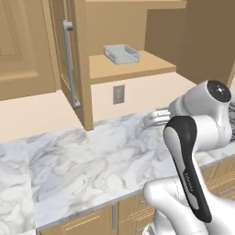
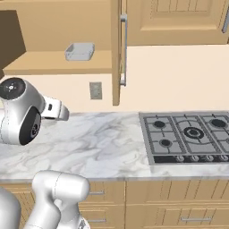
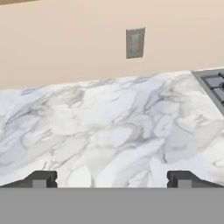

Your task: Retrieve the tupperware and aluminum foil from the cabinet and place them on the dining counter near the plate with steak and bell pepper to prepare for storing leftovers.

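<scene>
Resting on cabinet (image 1: 133, 69) shelf, unlabelled tupperware (image 1: 121, 53)

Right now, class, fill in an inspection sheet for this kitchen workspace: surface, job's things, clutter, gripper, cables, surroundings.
Surface: white-grey marble counter, bare in front of the arm.
Job's things: shallow pale grey plastic tupperware on the shelf of the light-wood wall cabinet, door open; foil box not seen.
Clutter: nothing seen.
Gripper: gripper open, holding nothing, over the counter.
Cables: nothing seen.
Surroundings: grey wall outlet, gas hob, drawered base cabinets.
</scene>
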You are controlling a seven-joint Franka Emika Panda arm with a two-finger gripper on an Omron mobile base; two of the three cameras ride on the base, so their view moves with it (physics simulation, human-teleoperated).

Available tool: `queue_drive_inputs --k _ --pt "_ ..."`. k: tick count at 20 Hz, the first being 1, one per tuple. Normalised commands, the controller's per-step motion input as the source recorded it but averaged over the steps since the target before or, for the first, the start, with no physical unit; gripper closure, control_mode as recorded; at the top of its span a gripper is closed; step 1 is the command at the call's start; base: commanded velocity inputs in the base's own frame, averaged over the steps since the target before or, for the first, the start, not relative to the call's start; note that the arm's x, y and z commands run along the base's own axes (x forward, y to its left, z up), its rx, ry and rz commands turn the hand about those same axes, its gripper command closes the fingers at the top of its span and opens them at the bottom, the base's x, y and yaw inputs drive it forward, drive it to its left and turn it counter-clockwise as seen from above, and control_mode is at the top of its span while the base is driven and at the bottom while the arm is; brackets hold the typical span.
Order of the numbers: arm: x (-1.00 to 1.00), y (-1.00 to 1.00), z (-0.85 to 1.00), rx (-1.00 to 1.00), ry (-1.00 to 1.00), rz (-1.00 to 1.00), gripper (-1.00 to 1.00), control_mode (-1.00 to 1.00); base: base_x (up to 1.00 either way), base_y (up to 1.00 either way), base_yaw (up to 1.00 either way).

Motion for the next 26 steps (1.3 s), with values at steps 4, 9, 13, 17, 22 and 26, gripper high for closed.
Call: queue_drive_inputs --k 4,9,13,17,22,26 --pt "0.0 0.0 0.0 0.0 0.0 0.0 -1.0 1.0 0.3 0.13 -0.12" --pt "0.01 0.0 0.18 0.0 -0.08 -0.08 -1.0 -1.0 0.0 0.0 0.0" --pt "0.0 0.0 0.57 0.0 -0.18 -0.18 -1.0 -1.0 0.0 0.0 0.0" --pt "0.0 0.0 0.55 0.0 -0.15 -0.15 -1.0 -1.0 0.0 0.0 0.0" --pt "0.05 -0.15 0.49 0.03 -0.05 -0.09 -1.0 -1.0 0.0 0.0 0.0" --pt "0.04 -0.12 0.2 0.13 0.0 -0.08 -1.0 -1.0 0.0 0.0 0.0"
